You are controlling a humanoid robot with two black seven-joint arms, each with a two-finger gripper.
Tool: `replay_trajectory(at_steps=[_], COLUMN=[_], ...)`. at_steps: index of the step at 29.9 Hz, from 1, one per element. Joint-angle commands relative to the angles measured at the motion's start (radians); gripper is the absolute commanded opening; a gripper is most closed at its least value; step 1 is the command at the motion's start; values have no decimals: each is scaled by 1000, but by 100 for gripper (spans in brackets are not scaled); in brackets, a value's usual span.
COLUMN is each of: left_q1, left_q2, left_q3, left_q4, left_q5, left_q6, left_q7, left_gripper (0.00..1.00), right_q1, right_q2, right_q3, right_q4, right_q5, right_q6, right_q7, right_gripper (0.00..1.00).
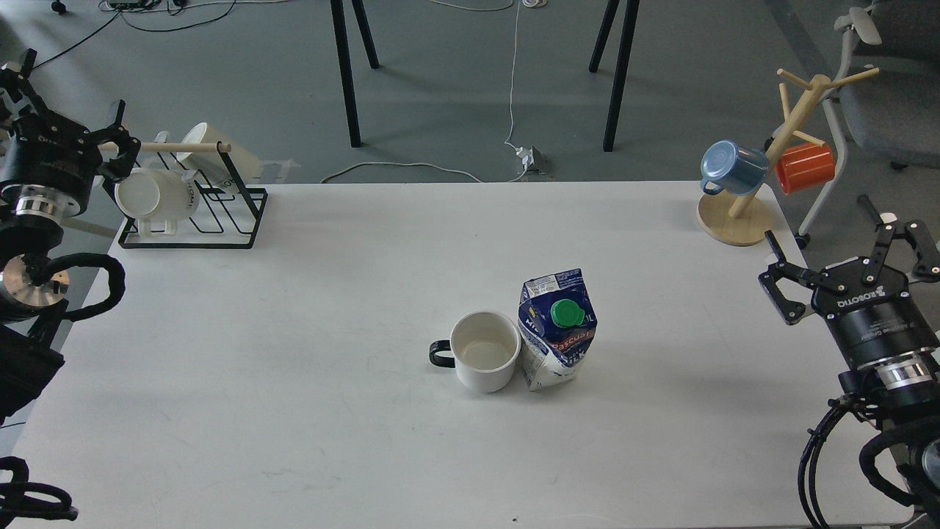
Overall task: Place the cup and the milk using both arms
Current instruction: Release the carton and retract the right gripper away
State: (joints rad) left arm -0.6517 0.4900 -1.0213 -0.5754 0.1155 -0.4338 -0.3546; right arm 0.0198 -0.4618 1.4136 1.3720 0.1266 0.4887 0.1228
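The head view is looking forward and down onto a white tabletop (294, 411) with grey floor beyond it. Near the middle, slightly right of centre, the cup (485, 358) is standing upright, a white mug with a small black loop handle pointing left and a cream inside. Touching or just beside its right wall, the milk (557, 330) is standing upright too, a blue and white carton with a green round cap and a red label, taller than the cup. Both are sitting free, with nothing gripping them. The left tool (117, 143) is hovering at the far left edge, next to a black wire rack (220, 220) holding white mugs on a wooden bar, well apart from the cup; its fingers are spread apart with nothing between them. The right tool (844, 257) is hanging at the right edge, well apart from the milk, with its fingers spread apart and nothing between them. A wooden mug tree (742, 213) at the far right corner is carrying a blue mug (731, 167) and an orange mug (806, 167). Judging by this layout, either the pair is already placed side by side and both arms are clear, or neither has been picked up yet; the view alone is not settling which.
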Motion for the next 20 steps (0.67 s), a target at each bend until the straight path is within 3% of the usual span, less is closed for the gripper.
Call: replay_trajectory(at_steps=[1,6,12,20], left_q1=[-25,-60,-68,-91], left_q2=[-22,-73,-106,-123], left_q3=[0,-5,-14,-3], left_q4=[0,0,-4,-9], left_q5=[0,-3,-23,-36], left_q6=[6,10,7,9], left_q7=[34,59,60,62], left_gripper=[100,100,100,100], right_q1=[268,609,876,888], right_q2=[-11,-9,75,132], right_q3=[-13,-91,-211,-217], right_q4=[-183,-511,-924,-969], right_q5=[-1,-1,4,5], right_q6=[0,0,0,0], right_q7=[-14,-81,-80,-61], right_gripper=[99,99,99,99])
